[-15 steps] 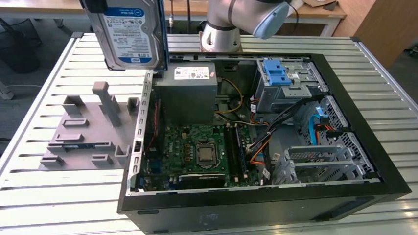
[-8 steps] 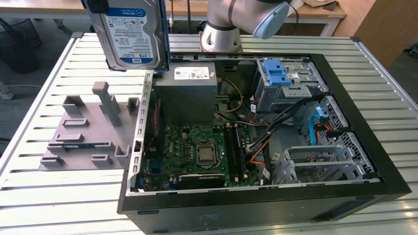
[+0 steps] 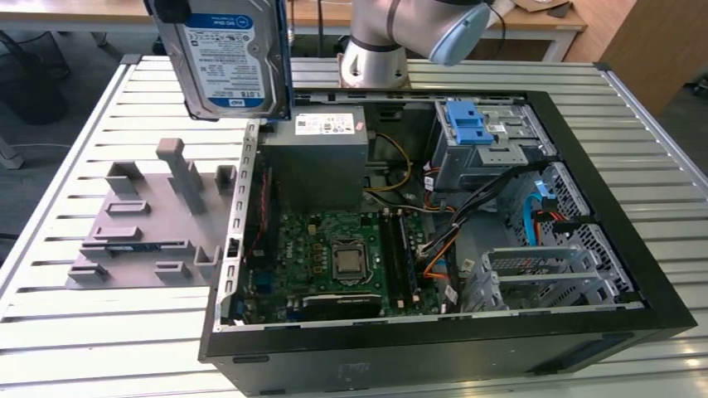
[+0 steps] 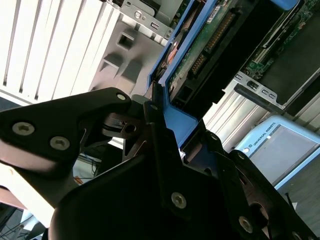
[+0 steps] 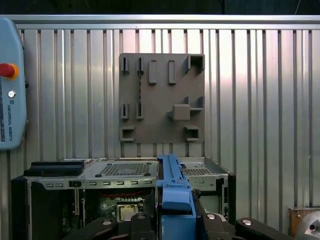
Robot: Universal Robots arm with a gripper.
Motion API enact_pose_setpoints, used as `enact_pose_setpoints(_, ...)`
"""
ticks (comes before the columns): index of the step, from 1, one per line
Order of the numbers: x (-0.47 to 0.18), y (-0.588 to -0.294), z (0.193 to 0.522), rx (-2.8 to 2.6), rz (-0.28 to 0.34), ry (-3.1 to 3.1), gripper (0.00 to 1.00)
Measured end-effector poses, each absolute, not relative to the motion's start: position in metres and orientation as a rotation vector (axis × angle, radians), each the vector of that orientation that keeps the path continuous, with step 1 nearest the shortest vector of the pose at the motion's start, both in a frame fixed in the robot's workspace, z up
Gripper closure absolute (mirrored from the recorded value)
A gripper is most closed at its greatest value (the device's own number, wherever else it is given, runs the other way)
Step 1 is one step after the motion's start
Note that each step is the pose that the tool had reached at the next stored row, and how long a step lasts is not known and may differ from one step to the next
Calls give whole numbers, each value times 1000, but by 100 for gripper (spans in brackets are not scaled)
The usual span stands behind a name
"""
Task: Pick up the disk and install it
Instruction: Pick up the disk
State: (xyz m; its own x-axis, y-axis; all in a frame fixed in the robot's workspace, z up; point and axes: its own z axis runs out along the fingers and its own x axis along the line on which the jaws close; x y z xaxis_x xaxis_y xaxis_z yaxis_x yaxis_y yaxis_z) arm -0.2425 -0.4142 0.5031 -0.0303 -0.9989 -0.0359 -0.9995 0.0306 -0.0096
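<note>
**Position.** The disk [image 3: 227, 58] hangs clear of everything, standing on edge, high above the corner of the open computer case [image 3: 443, 358] where the power supply box [image 3: 315, 162] sits. In the second wrist view its green circuit-board face [image 4: 210, 35] is turned to the camera.

**Grip.** The gripper [image 4: 165, 117] has its jaws closed on the disk's blue plastic rail. The first wrist view shows that rail [image 5: 172, 180] rising from between them. How much of the pads bears on the rail is hard to make out, so the hold appears firm but is not confirmed.

**Hazards.**
- The hold is on a narrow plastic edge with the heavy metal body hanging below. A jolt could make the disk pivot or slide out.
- A fall from here would likely land on the case wall, the power supply box or the circuit board [image 3: 332, 249].
- Loose cables [image 3: 487, 186] lie beside the drive cage [image 3: 487, 137] and could snag the rail.

**Markings.**
- Disk: a white-and-blue printed label.
- Power supply box: a white sticker [image 3: 328, 124].
- Handheld control unit [image 5: 10, 85]: print down its side and a red button.

None of this print is transcribed here.
</note>
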Motion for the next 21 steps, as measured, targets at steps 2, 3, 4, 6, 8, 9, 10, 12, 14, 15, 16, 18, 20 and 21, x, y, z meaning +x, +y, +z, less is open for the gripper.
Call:
enact_pose_setpoints(2, -241, -414, 503, -2165, 28, 2232, 64)
enact_pose_setpoints(3, -240, -414, 503, -2165, 28, 2232, 64)
enact_pose_setpoints(4, -239, -414, 503, -2165, 28, 2232, 64)
enact_pose_setpoints(6, -237, -414, 503, -2165, 28, 2232, 64)
enact_pose_setpoints(8, -236, -414, 503, -2165, 28, 2232, 64)
enact_pose_setpoints(9, -235, -414, 503, -2165, 28, 2232, 64)
enact_pose_setpoints(10, -234, -414, 503, -2165, 28, 2232, 64)
enact_pose_setpoints(12, -232, -414, 503, -2165, 28, 2232, 64)
enact_pose_setpoints(14, -231, -414, 503, -2165, 28, 2232, 64)
enact_pose_setpoints(15, -230, -414, 503, -2165, 28, 2232, 64)
enact_pose_setpoints(16, -229, -414, 503, -2165, 28, 2232, 64)
enact_pose_setpoints(18, -228, -414, 503, -2165, 28, 2232, 64)
enact_pose_setpoints(20, -226, -414, 503, -2165, 28, 2232, 64)
enact_pose_setpoints(21, -225, -414, 503, -2165, 28, 2232, 64)
